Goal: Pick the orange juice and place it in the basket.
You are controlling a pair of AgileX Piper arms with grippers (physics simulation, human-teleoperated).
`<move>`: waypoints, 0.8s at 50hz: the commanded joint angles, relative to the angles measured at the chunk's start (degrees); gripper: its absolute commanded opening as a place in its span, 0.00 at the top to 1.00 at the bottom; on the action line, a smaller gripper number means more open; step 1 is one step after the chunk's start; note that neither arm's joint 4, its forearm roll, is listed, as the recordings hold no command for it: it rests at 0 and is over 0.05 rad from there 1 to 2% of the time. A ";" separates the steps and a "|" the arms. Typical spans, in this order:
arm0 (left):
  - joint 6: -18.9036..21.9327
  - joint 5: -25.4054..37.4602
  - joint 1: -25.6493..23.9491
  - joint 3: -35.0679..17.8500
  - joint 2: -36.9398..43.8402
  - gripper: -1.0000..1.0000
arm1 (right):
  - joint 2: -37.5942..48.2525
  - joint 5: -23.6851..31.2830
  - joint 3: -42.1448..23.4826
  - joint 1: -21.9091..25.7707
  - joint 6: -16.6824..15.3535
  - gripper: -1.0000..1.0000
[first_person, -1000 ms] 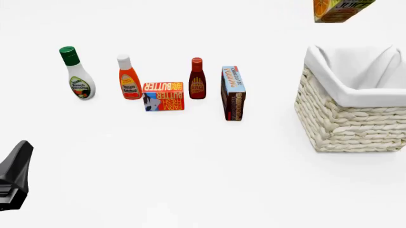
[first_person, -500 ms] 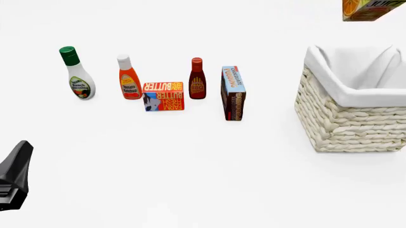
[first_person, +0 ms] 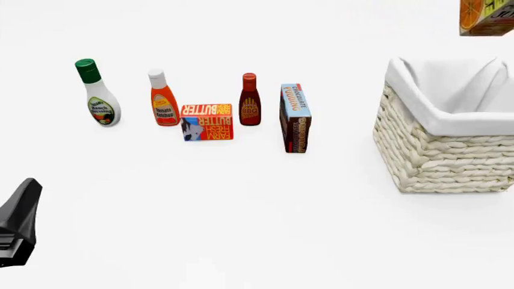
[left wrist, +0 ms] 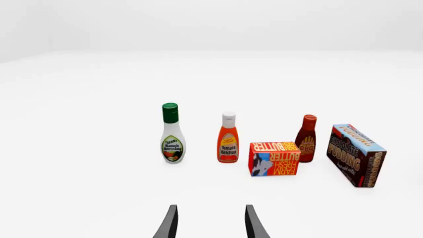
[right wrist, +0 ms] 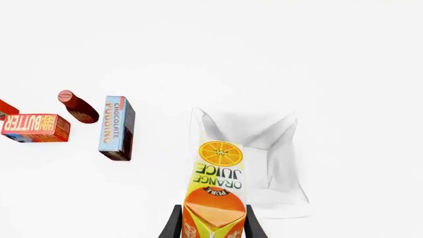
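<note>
The orange juice carton [right wrist: 216, 191] is orange and yellow with "ORANGE JUICE" lettering. My right gripper [right wrist: 213, 227] is shut on it and holds it high in the air above the cream wicker basket [first_person: 443, 158]. The basket's white cloth lining [right wrist: 274, 141] shows beneath the carton. In the front view only the carton's lower end [first_person: 487, 17] shows at the top right, above the basket's far side. The right gripper itself is out of that view. My left gripper [left wrist: 210, 225] is open and empty, low over the table, facing the row of groceries.
Standing in a row left of the basket are a ranch dressing bottle [first_person: 97, 93], a ketchup bottle with a white cap [first_person: 164, 99], a butter box [first_person: 207, 121], a BBQ sauce bottle [first_person: 250, 100] and a chocolate pudding box [first_person: 295, 118]. The left arm [first_person: 18, 223] is at the front left.
The carton has moved to the right in the front view, from above the basket's far left corner toward its far right side. The left arm has not moved.
</note>
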 commanded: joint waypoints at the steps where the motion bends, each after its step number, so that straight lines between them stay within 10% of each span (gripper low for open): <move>1: 0.01 0.00 -0.01 0.00 0.01 0.00 | -0.61 0.00 0.78 -1.09 1.20 1.00; 40: 0.01 0.00 0.00 0.00 0.00 0.00 | 0.97 0.00 4.03 -6.84 1.56 1.00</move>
